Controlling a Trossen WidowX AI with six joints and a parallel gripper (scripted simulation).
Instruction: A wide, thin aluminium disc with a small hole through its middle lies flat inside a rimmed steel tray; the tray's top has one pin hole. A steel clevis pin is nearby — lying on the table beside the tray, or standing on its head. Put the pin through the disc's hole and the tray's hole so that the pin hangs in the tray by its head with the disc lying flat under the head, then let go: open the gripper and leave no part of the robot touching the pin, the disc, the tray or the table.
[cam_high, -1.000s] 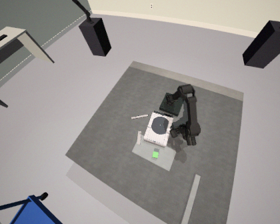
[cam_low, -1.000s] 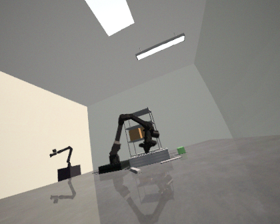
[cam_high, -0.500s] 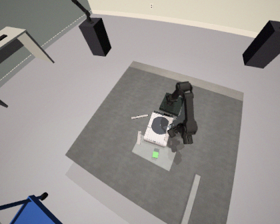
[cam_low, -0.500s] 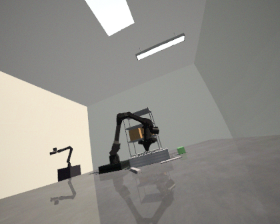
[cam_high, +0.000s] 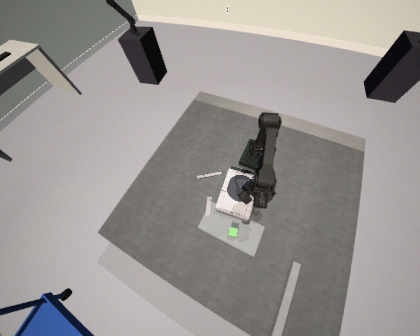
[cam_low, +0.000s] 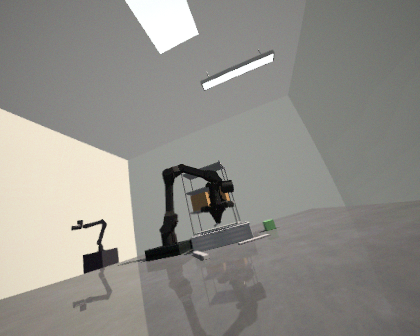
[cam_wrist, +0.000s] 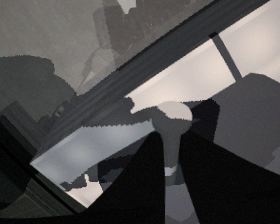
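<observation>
The end effector (cam_high: 244, 196) (cam_low: 218, 223) (cam_wrist: 168, 140) grasps the clevis pin (cam_wrist: 172, 117) just below its head, above the rimmed tray (cam_high: 227, 204) (cam_low: 222, 237) (cam_wrist: 165, 90).

Exterior: bright ceiling panel (cam_low: 167, 22) and tube light (cam_low: 239, 71) glared white; glossy floor (cam_low: 320, 280) threw soft reflections. Top: evenly lit, slightly soft, tray (cam_high: 227, 205) washed pale. Wrist: dim, blotchy dark shadows, jagged shadow edges, end effector (cam_wrist: 168, 140) near black.

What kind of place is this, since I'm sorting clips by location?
Probably a robotics lab or workshop room: a robot arm at work, a wire shelf unit with boxes, and a long ceiling light.
</observation>
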